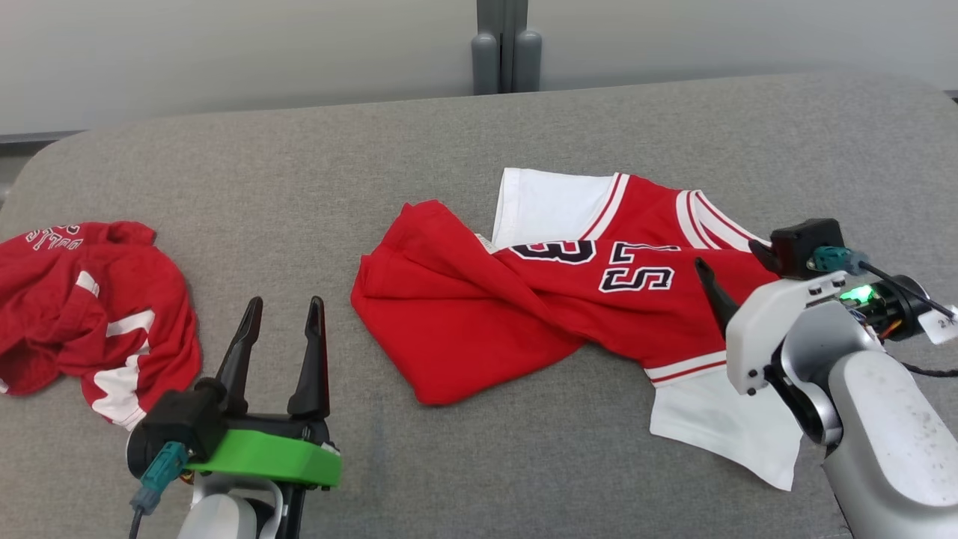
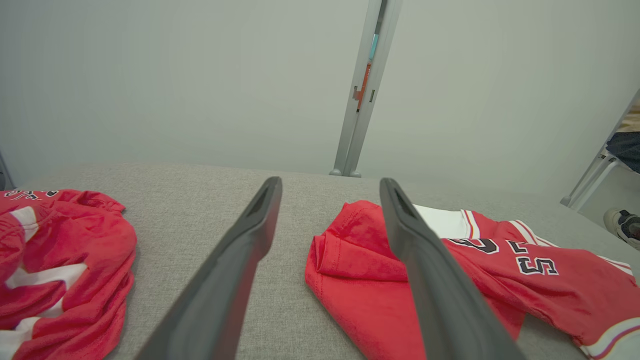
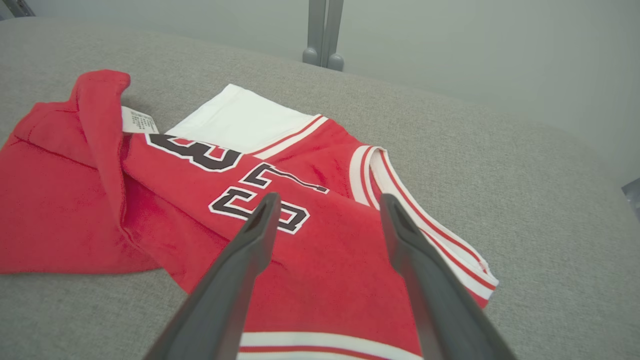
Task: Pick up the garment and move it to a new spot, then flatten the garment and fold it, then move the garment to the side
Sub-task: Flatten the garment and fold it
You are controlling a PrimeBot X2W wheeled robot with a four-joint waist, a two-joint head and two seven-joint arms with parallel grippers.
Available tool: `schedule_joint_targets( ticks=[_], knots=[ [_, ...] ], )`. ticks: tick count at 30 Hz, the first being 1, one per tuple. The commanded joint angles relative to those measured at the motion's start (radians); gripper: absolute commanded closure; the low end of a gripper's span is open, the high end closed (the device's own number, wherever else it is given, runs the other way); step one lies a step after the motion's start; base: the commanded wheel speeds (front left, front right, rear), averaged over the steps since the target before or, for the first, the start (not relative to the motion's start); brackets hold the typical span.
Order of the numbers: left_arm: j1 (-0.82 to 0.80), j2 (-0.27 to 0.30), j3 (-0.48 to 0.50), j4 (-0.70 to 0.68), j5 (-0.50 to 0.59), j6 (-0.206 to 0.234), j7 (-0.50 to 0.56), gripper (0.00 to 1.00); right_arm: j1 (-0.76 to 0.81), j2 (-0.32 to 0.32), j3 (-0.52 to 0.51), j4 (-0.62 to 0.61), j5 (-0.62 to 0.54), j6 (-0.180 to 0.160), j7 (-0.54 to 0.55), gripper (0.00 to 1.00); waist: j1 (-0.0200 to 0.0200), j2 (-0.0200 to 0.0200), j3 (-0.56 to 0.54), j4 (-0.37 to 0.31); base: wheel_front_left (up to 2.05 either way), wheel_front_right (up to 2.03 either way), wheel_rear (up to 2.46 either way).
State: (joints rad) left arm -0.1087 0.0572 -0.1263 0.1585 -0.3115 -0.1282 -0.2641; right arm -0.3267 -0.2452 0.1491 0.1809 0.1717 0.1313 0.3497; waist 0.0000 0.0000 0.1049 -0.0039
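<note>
Both left gripper (image 1: 286,301) and right gripper (image 3: 325,200) are open wide, empty, and the red-and-white cloth jersey (image 1: 524,314), long from nine to three o'clock, lies nearer the right.

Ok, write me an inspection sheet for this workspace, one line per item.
Surface: grey cloth-covered table, flat.
Job's things: red-and-white jersey, rumpled and partly folded over itself, mid-table.
Clutter: second red garment, bunched at the table's left edge.
Grippers: left gripper open over bare table, holding nothing; right gripper open above the jersey, holding nothing.
Cables: left wrist cable on a teal plug; right wrist cable, thin and black.
Surroundings: pale wall and grey post behind the table; a shoe at the right edge of the left wrist view.
</note>
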Motion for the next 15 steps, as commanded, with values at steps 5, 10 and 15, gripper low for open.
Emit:
schedule_joint_targets(
  ticks=[5,10,15],
  knots=[
    [-0.034,0.010,-0.012,-0.001,-0.007,-0.003,0.000,0.00,-0.148,-0.068,0.163,0.162,0.061,-0.001,0.001,0.00,0.0000,0.0000,0.053,0.059,0.00,0.00,0.00],
    [-0.053,0.009,-0.025,-0.003,-0.005,-0.003,0.000,0.00,-0.263,-0.119,0.291,0.295,0.144,-0.001,0.000,0.00,0.0000,0.0000,0.097,0.107,0.00,0.00,0.00],
    [-0.069,0.008,-0.033,-0.005,-0.008,-0.003,0.000,0.00,-0.348,-0.171,0.415,0.389,0.252,-0.001,0.032,0.00,0.0000,0.0000,0.135,0.147,0.00,0.00,0.00]
  ],
)
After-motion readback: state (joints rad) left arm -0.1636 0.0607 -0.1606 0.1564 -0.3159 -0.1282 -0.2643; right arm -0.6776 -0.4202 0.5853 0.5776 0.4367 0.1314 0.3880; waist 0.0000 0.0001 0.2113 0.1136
